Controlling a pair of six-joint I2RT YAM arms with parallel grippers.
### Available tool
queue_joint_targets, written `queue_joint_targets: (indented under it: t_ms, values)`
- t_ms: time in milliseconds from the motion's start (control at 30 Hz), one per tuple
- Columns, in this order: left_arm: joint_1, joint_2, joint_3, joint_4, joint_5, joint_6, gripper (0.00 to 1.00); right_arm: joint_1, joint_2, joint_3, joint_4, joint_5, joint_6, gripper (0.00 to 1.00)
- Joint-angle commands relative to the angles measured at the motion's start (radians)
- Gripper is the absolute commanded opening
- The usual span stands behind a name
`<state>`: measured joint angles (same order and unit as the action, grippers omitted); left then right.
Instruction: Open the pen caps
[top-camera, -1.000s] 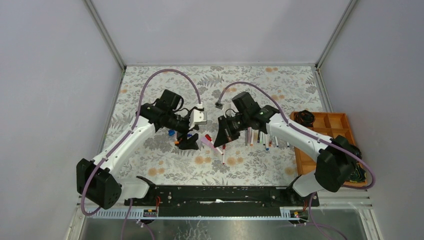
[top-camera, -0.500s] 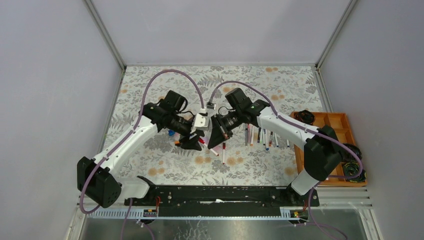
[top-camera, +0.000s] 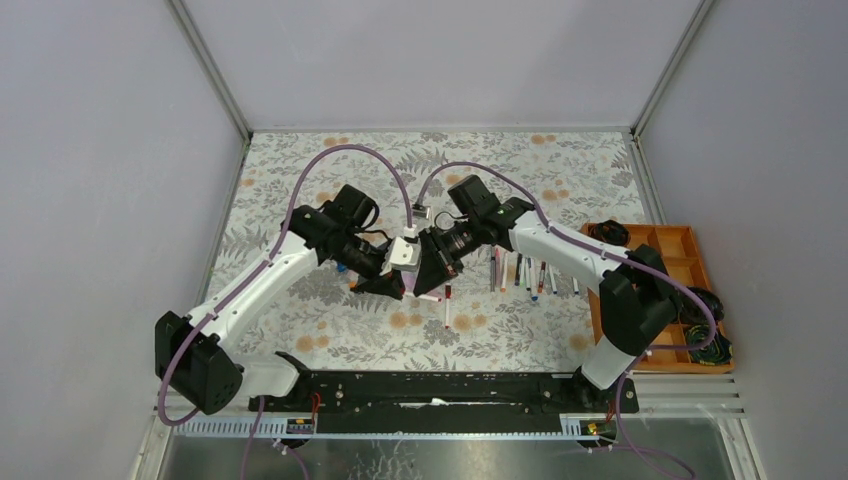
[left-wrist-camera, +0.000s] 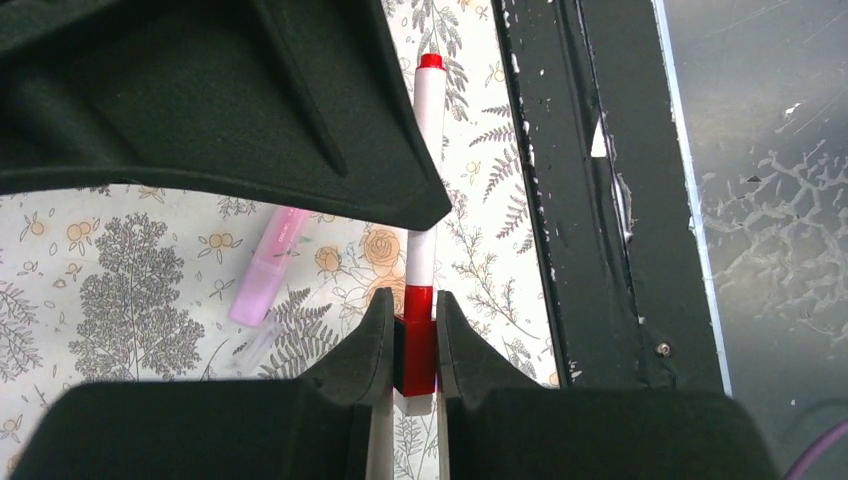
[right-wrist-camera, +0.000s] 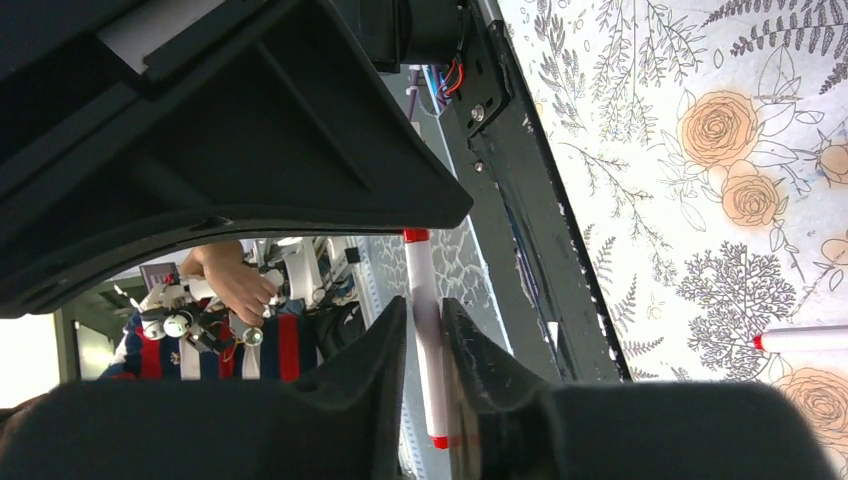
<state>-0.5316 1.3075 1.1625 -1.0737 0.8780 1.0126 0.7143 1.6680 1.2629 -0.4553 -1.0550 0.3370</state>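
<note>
Your left jaws are pinched shut on the red cap (left-wrist-camera: 418, 345) and your right jaws are slightly open around the white barrel of the same pen (right-wrist-camera: 426, 330), held aloft over mid-bench (top-camera: 560, 170); a second ago left stood wide and apart; right arm's black housing (left-wrist-camera: 250, 100) hides mid-barrel, pink pen (left-wrist-camera: 268, 270) lies beneath.

Two grippers are meeting over one flowered table (top-camera: 300, 180): the left gripper (left-wrist-camera: 415, 310) and the right gripper (right-wrist-camera: 422, 310). One white pen (left-wrist-camera: 428, 120) wearing one red cap (left-wrist-camera: 418, 350) is hanging between them. One pink pen (left-wrist-camera: 268, 265) is lying beneath, and one lone pen (top-camera: 447, 305) is lying just right of it. Farther right, a row of pens (top-camera: 530, 275) is lying, about seven, too small to count exactly. One orange tray (top-camera: 690, 240) is sitting at the right edge.
</note>
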Motion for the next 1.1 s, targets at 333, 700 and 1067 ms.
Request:
queue_joint_targets:
  t_ms: [333, 700, 1067]
  values:
    - [-0.017, 0.0, 0.031, 0.008, -0.072, 0.028, 0.04, 0.083, 0.046, 0.008, 0.084, -0.002, 0.092, 0.05]
    - [-0.013, 0.008, 0.028, -0.074, -0.324, 0.175, 0.0, 0.002, -0.114, -0.165, -0.001, 0.091, 0.074, 0.0]
    - [0.189, 0.112, 0.083, -0.057, -0.451, 0.309, 0.0, -0.053, -0.228, -0.261, -0.102, 0.173, 0.052, 0.0]
